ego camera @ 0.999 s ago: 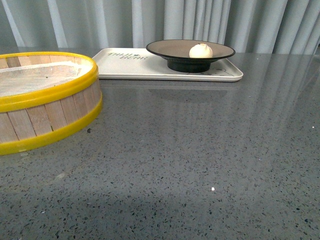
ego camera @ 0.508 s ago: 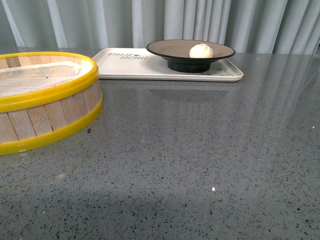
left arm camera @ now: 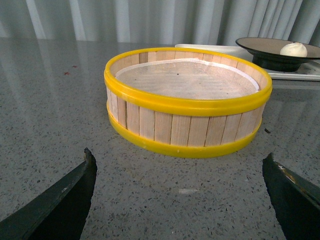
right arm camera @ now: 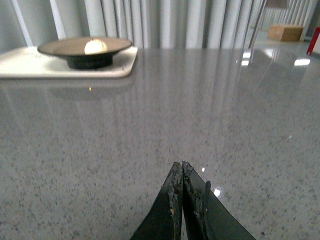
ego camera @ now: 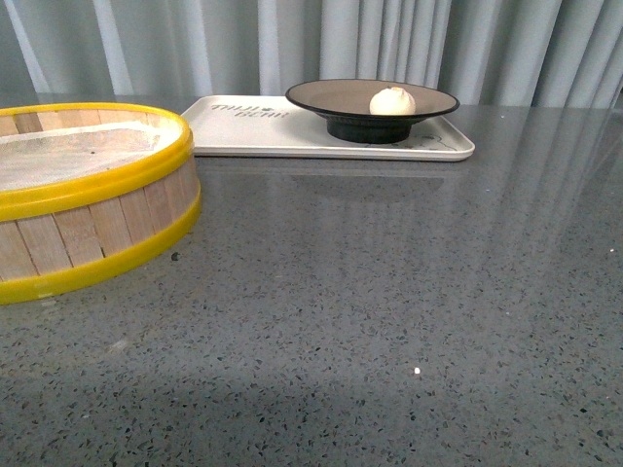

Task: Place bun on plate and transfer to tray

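Neither arm shows from the front; only the wrist cameras catch them: the left tool (left arm camera: 180, 200) spread wide and empty before the steamer (left arm camera: 188, 100), the right tool (right arm camera: 182, 200) pinched closed on nothing above bare tabletop (right arm camera: 200, 115). One bun (ego camera: 392, 100), small, white and round with a pleated top, sits right of centre on one black-rimmed beige plate (ego camera: 331, 95). The plate stands on the right half of one cream tray (ego camera: 253, 131) at the far side of the speckled grey tabletop, well apart from both tools.
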